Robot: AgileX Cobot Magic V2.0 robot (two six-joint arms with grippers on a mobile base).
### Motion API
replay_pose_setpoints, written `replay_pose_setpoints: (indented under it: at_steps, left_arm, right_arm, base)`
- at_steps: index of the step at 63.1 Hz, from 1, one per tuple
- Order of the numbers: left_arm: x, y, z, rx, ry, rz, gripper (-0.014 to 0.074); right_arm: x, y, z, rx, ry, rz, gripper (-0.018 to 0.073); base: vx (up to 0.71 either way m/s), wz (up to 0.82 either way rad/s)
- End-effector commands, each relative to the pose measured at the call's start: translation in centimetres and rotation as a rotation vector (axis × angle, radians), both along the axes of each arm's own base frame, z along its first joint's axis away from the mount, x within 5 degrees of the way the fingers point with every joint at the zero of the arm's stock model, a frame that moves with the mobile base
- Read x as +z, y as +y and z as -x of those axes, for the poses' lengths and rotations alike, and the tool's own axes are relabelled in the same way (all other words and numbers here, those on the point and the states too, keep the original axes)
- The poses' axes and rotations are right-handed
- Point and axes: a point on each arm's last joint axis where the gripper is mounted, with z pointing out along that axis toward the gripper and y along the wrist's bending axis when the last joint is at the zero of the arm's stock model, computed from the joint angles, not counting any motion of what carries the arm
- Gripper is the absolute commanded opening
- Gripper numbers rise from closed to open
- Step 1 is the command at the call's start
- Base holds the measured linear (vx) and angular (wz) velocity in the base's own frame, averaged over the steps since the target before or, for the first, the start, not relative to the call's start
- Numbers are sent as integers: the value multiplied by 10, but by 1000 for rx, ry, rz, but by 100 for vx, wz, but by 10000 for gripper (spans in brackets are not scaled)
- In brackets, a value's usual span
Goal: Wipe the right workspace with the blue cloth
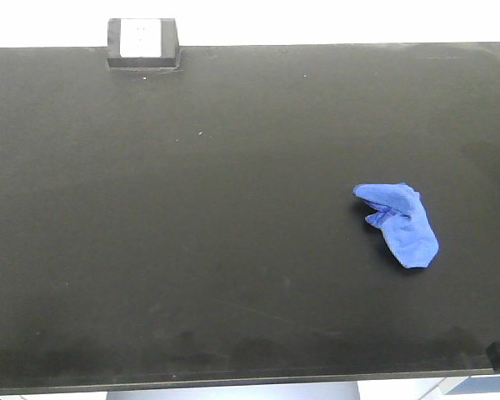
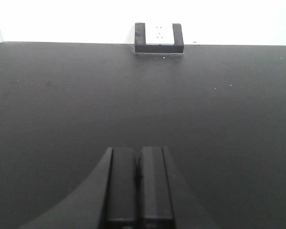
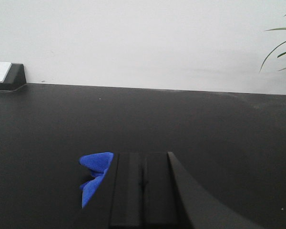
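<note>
A white wall runs behind the far edge of the black surface, plain and evenly lit. At the far right of the right wrist view, a few thin green plant leaves arch in front of that wall. Pale flooring shows past the near edge, at the lower right of the front view.

Matte black worktop spans the full front view, its surface showing faint dust specks. 1 crumpled blue cloth lies on its right half. 1 small black box fitting with a white face sits at the far edge, left of centre.
</note>
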Motion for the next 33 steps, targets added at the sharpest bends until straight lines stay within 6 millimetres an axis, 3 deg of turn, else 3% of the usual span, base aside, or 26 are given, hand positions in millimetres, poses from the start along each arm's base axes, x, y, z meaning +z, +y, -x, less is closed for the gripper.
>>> replay_pose_setpoints:
  at_steps: [1,33]
  left_arm:
    - [-2,-1,-1,-14,-64,9,-6]
    - [-2,-1,-1,-14,-64,9,-6]
  right_arm:
    - [0,0,-1,-7,-63,9,-8]
    - [0,0,-1,-7,-64,9,-8]
  base:
    - [0,0]
    - [0,0]
